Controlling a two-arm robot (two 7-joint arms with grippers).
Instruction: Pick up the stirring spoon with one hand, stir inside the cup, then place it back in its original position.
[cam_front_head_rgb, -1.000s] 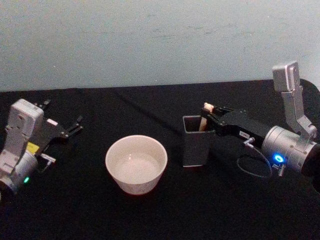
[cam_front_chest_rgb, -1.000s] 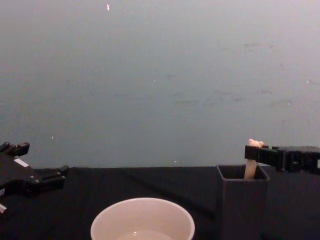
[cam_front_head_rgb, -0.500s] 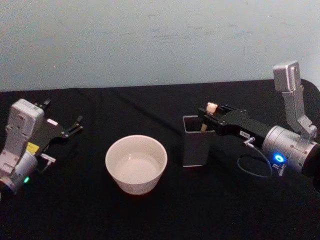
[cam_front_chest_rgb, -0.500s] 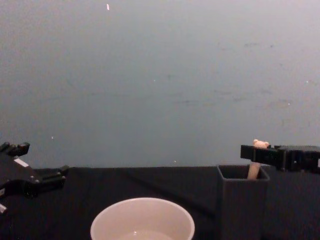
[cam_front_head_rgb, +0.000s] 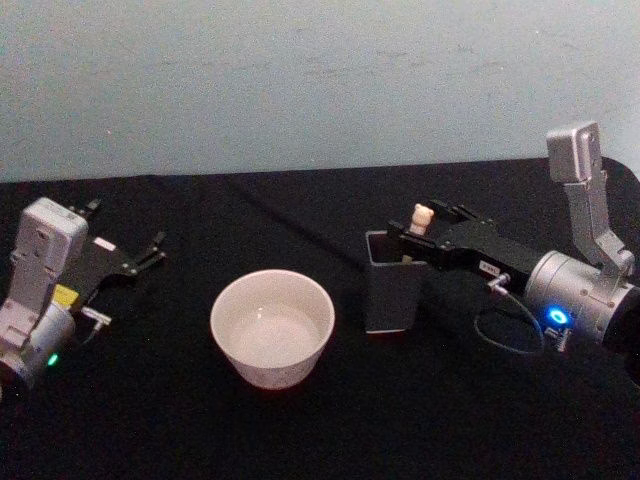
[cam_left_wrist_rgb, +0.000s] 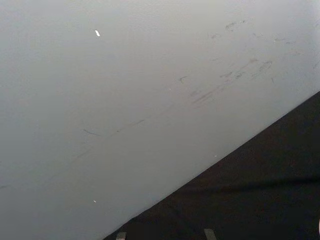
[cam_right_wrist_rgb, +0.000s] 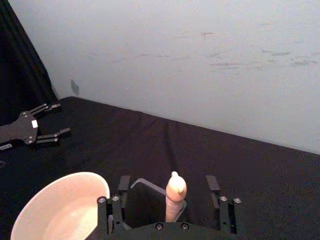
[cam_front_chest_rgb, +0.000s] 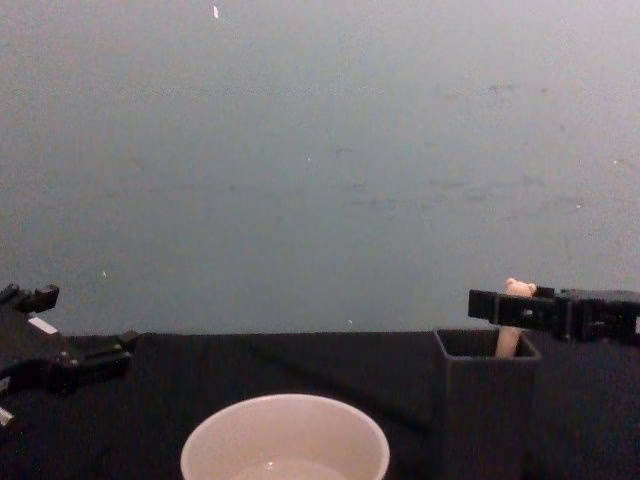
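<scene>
The spoon (cam_front_head_rgb: 421, 215) stands nearly upright in the holder (cam_front_head_rgb: 392, 300), with its bowl hidden inside. Only the upper cream-beige handle and small bear head rise above the rim, at the holder's far right corner. The top sits between the spread fingers of the right hand (cam_right_wrist_rgb: 168, 181), with a gap on either side. The holder is a tall, dark grey, square-sided box, upright on the black counter. The cup (cam_front_head_rgb: 265, 372) is wide, round and cream-white. It stands upright just left of the holder and apart from it, mouth open.
</scene>
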